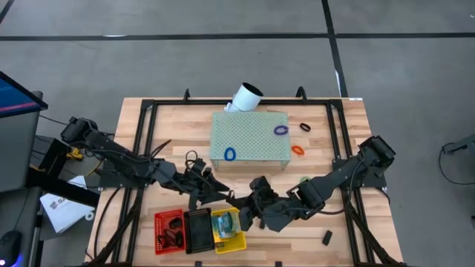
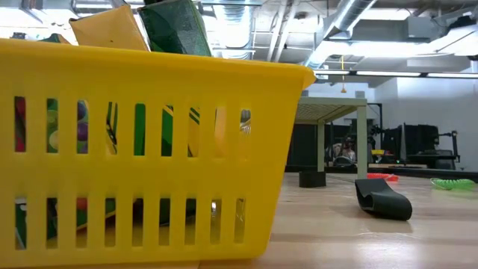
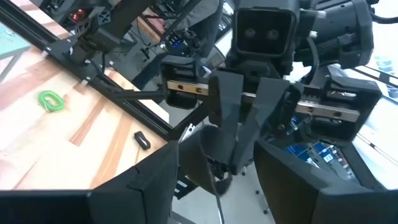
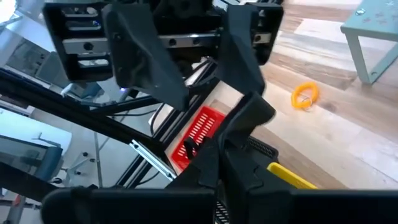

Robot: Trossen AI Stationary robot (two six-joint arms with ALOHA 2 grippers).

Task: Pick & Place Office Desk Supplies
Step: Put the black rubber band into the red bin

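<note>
Both grippers meet tip to tip above the table's near part, just over the yellow basket (image 1: 227,231). My left gripper (image 1: 225,195) is open; its fingers (image 3: 144,186) stand on either side of my right gripper's fingers without touching them. My right gripper (image 1: 246,207) is shut, and a broad black band (image 3: 216,194), seemingly a loop, sticks out from its tips. Yellow-orange and green crayon boxes (image 2: 112,28) stick out of the yellow basket (image 2: 149,157). Blue (image 1: 229,154) and purple (image 1: 280,130) loops lie on the pale green block (image 1: 249,138). Orange (image 1: 297,150) and green (image 1: 304,179) loops and a black clip (image 1: 326,237) lie on the table. My right gripper pinches the broad black band (image 3: 213,177) between its fingertips (image 3: 239,163), which come level from the table's right. The band sticks out beyond them, towards my left gripper, clear of the table. Its full shape does not show.
Red (image 1: 169,231) and black (image 1: 198,230) baskets stand left of the yellow one at the near edge. A white tube (image 1: 246,96) lies behind the block. A dark loop (image 1: 305,127) lies right of the block. A black frame (image 1: 145,141) borders the table.
</note>
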